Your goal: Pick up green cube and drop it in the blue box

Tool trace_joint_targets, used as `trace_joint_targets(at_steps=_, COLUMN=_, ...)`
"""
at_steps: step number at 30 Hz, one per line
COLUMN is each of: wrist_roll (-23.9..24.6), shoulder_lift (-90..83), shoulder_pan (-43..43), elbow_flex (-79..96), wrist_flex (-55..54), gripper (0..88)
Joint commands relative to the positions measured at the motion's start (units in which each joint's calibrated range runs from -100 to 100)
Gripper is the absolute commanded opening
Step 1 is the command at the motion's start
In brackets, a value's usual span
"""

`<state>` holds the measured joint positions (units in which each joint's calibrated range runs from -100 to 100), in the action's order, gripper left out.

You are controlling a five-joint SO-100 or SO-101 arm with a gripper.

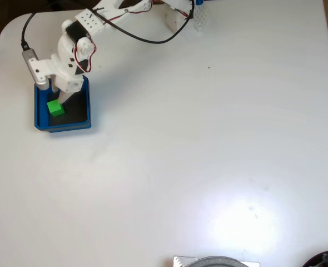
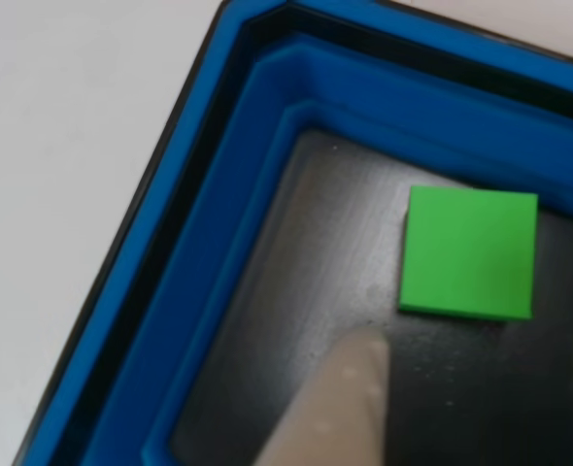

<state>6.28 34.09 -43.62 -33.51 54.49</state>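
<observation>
Hovering low over the blue box (image 1: 69, 125), the hand (image 2: 461, 374) is partly open with nothing in it, its pale fingertips (image 2: 350, 374) apart from the green cube (image 2: 469, 252). Cube rests flat on the box's dark floor, bright green, plain faces, much smaller than the tray; drop looks done, only withdrawal left.

Green cube (image 2: 469, 252), blue box (image 2: 219, 194), seemingly black-floored.

In the fixed view the arm hides the upper part of the blue box (image 1: 61, 123), and the claw (image 1: 60, 99) tips are too small to judge. In the other view, the box (image 2: 219, 243) runs off every edge but the left; one blurred finger (image 2: 340, 408) shows, the second is cut by the right edge.
</observation>
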Motion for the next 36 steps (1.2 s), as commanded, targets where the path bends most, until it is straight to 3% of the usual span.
trace_joint_targets(at_steps=1, wrist_roll=-0.29, shoulder_lift=-5.74, shoulder_pan=-0.66, elbow_flex=-1.59, wrist_flex=-0.96, gripper=14.5)
trace_joint_targets(at_steps=11, wrist_roll=-0.15, shoulder_lift=-15.19, shoulder_pan=-0.58, elbow_flex=1.82, wrist_flex=-1.04, gripper=13.8)
trace_joint_targets(at_steps=36, wrist_roll=-0.24, shoulder_lift=-51.73, shoulder_pan=0.18, elbow_flex=46.53, wrist_flex=-1.62, gripper=13.8)
